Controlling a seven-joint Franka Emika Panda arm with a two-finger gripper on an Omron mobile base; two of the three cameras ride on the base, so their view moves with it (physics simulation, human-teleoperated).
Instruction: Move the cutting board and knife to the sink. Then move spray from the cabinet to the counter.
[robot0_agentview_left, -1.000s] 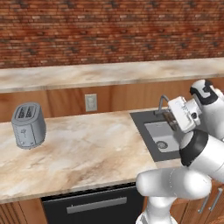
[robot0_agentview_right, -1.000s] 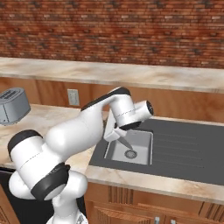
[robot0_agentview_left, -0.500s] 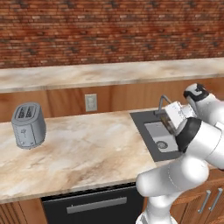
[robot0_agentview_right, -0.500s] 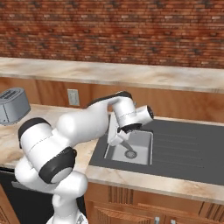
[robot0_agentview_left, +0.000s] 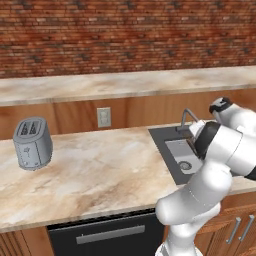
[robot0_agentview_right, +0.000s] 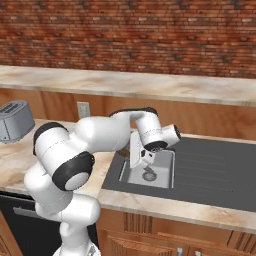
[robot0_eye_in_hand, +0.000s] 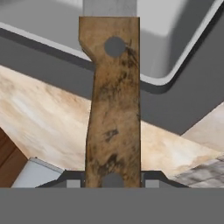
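Gripper (robot0_eye_in_hand: 113, 183): closed on the knife's wooden handle.
Knife (robot0_eye_in_hand: 113, 105): held over the sink (robot0_agentview_right: 150, 172), blade pointing toward the basin.
Toaster (robot0_agentview_left: 32, 144): on the counter (robot0_agentview_left: 105, 165), far left.

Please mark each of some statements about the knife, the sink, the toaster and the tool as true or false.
1. The tool grips the knife by its wooden handle. True.
2. The knife lies flat on the counter. False: it is held above the sink.
3. The toaster stands on the counter, far from the sink. True.
4. The toaster stands inside the sink. False: it is on the counter, at the opposite end.
5. The wall behind the counter is red brick. True.
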